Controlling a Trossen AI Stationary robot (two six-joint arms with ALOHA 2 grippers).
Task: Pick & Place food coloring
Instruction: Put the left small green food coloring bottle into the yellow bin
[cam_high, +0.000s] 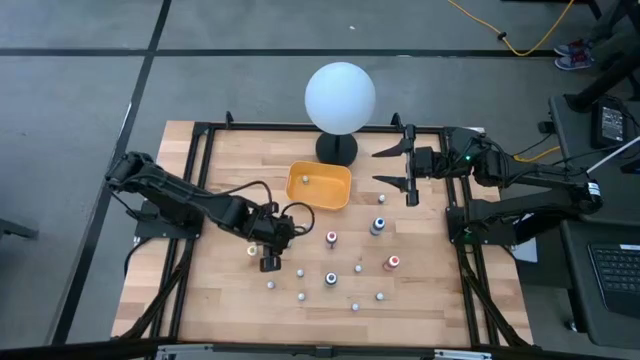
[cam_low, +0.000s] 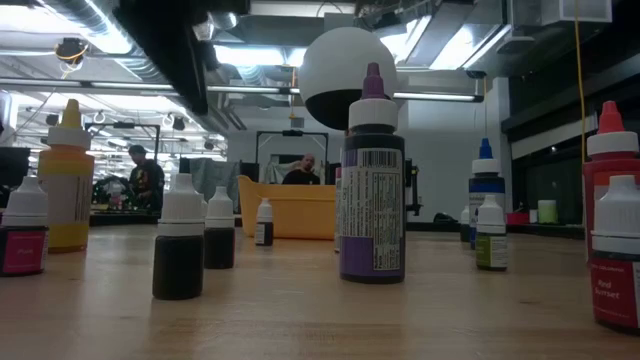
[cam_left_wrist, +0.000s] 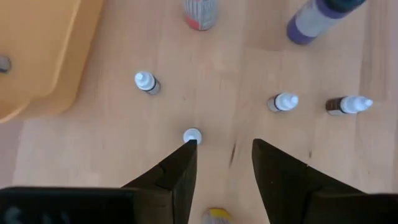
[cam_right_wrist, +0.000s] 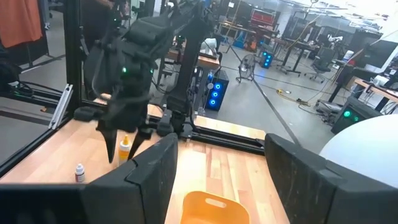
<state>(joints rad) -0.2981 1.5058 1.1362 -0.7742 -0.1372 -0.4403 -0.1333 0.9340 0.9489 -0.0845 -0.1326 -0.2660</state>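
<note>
The wooden table (cam_high: 420, 300) stands on grey floor. Food coloring bottles (cam_high: 331, 279) are scattered at centre. Tray (cam_high: 319, 186) and globe (cam_high: 340, 96) stand at 12 o'clock. Left gripper (cam_high: 268, 252) hovers open over a yellow-capped bottle (cam_left_wrist: 216, 215); right gripper (cam_high: 408, 167) waits open at 2 o'clock.

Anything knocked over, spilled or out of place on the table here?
Nothing stands out. The food coloring bottles stand upright and scattered on the table, one already in the yellow tray, no spills. The left gripper hovers open over a yellow-capped bottle.

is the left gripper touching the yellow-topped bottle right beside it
No. In the left wrist view the yellow-topped bottle peeks out between the left gripper and its open fingers, but a gap remains; the low view shows it.
</note>
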